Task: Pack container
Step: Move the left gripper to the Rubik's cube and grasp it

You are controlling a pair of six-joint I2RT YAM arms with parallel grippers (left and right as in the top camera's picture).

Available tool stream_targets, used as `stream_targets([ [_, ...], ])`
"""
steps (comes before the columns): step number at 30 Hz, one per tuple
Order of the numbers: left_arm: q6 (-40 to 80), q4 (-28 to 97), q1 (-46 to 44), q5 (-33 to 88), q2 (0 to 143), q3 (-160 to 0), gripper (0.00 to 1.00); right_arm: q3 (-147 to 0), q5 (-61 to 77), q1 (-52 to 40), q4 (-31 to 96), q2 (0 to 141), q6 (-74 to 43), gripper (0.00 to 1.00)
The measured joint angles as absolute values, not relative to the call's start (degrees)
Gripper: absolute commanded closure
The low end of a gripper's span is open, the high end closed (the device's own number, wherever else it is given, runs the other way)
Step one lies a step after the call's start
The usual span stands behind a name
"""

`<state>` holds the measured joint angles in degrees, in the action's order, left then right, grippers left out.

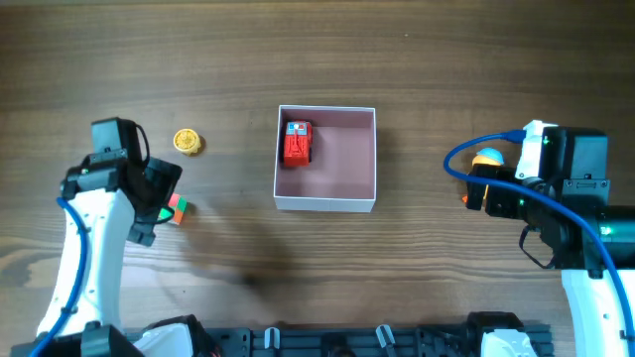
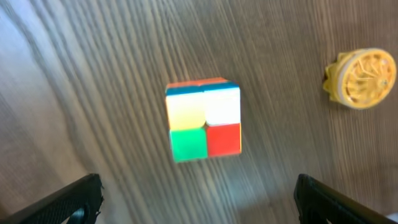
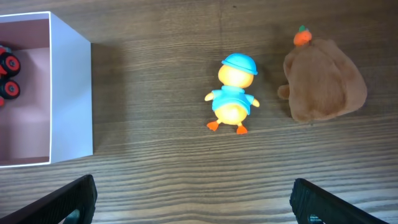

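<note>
The container [image 1: 349,159], a white-walled box with a pink inside, stands mid-table with a red toy car [image 1: 297,144] in its left part. Its wall [image 3: 69,93] and the car's wheels [image 3: 7,71] show in the right wrist view. My left gripper [image 1: 159,193] is open and empty over a small multicoloured cube [image 1: 177,209]. In the left wrist view the cube [image 2: 204,120] lies just ahead of the open fingers [image 2: 199,199]. My right gripper [image 1: 481,185] is open and empty [image 3: 193,199], near a yellow duck toy with a blue cap [image 3: 232,93].
A yellow ridged disc [image 1: 187,142] lies left of the container, beyond the cube; it also shows in the left wrist view [image 2: 362,78]. A brown plush with an orange tip [image 3: 323,81] lies right of the duck. In the overhead view the right arm hides the plush.
</note>
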<state>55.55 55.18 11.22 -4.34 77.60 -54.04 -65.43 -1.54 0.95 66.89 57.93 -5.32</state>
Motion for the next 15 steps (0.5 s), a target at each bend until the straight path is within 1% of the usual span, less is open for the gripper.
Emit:
stream_targets([
  [4, 56.5, 49.7, 11.3, -4.2, 80.7, -51.2, 0.00, -65.5, -1.5, 1.0, 66.9, 57.9, -5.3, 0.00],
  [14, 56.9, 43.8, 11.7, -4.3, 91.7, -50.7, 0.00, -65.5, -1.5, 1.0, 67.1, 57.9, -5.3, 0.00],
  [15, 56.9, 43.4, 11.8, -4.5, 92.1, -50.6, 0.02, -65.5, -1.5, 0.9, 67.1, 57.9, -5.3, 0.00],
])
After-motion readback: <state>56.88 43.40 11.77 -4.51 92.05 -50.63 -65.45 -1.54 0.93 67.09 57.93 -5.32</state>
